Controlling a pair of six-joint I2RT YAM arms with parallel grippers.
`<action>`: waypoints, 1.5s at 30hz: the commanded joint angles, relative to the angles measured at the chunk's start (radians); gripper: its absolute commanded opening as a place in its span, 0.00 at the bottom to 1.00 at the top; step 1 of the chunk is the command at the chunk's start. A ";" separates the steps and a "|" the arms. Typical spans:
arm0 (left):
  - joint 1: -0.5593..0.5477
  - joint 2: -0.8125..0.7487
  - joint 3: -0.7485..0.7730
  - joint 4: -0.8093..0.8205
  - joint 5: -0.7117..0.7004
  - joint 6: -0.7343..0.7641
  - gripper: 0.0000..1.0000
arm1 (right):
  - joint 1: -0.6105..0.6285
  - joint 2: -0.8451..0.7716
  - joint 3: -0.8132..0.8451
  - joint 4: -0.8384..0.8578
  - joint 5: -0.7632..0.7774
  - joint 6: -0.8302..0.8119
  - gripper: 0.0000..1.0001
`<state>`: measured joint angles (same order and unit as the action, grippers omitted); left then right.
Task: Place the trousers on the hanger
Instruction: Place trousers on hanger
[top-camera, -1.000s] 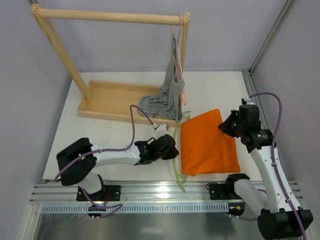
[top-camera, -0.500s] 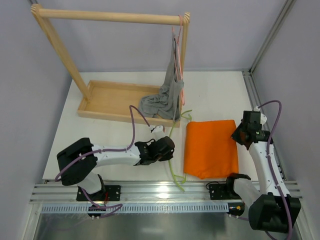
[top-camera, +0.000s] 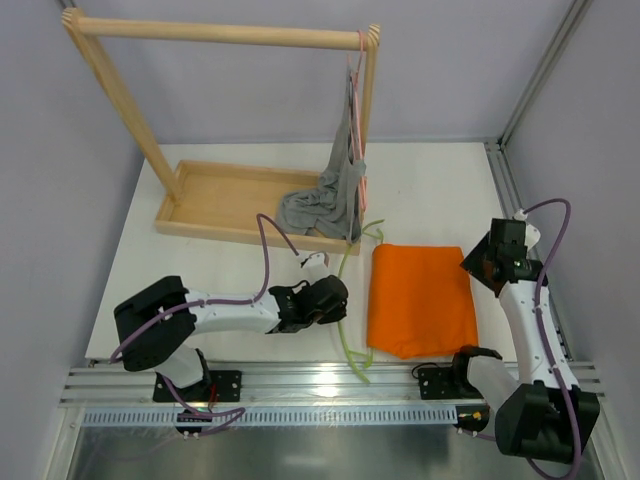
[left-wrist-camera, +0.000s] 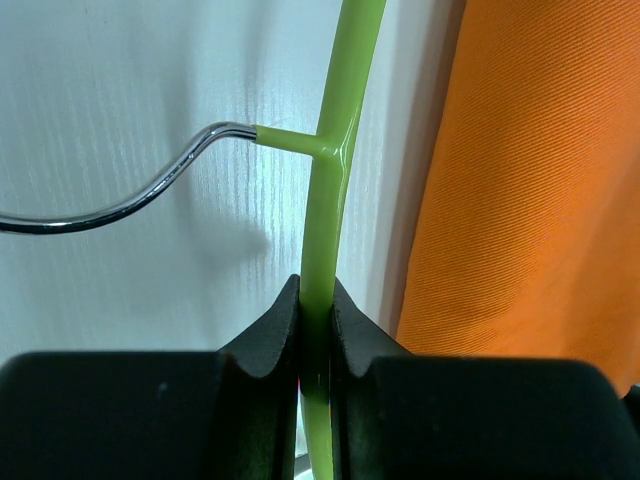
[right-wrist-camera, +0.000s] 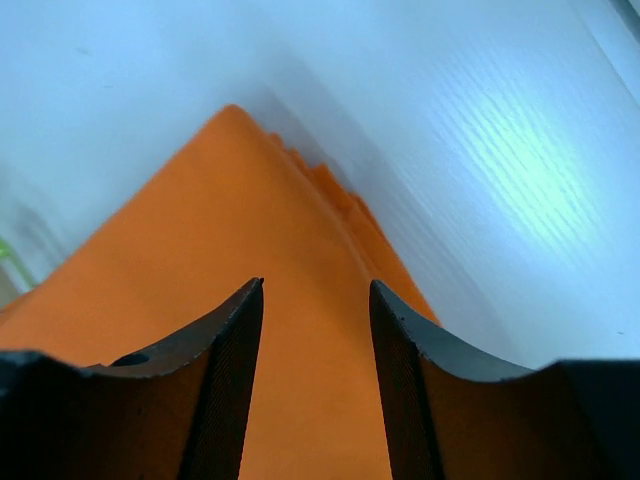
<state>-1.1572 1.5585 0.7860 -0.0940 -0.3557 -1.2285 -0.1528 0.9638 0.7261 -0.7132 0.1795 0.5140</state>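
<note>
While the hanger (left-wrist-camera: 335, 150) is clamped by the left gripper (left-wrist-camera: 316, 297), the trousers (top-camera: 420, 300) are laid just right of it, lengthwise alongside, beneath the right gripper (right-wrist-camera: 315, 290), jaws parted.

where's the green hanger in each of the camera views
Top external: the hanger lies at centre, running near to far just left of the trousers.
Left wrist: upright through the middle, clamped in the left pincer, its metal hook curving off to the left.
Right wrist: not clearly in it; a blurred green sliver at the left edge may be it.
Shared landmark: the orange trousers, in all three views.
</note>
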 joint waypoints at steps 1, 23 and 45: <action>-0.007 -0.002 -0.002 0.051 -0.017 -0.043 0.00 | -0.004 -0.080 0.073 0.038 -0.145 0.020 0.50; -0.007 -0.011 -0.002 0.050 -0.037 -0.060 0.00 | -0.124 -0.207 -0.149 0.274 -0.435 0.193 0.29; -0.009 0.000 -0.019 0.043 -0.068 -0.111 0.00 | 0.123 0.466 -0.407 1.236 -0.876 0.362 0.33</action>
<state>-1.1633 1.5753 0.7818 -0.0711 -0.3672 -1.2827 0.0689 1.3518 0.4091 0.3191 -0.6952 0.8558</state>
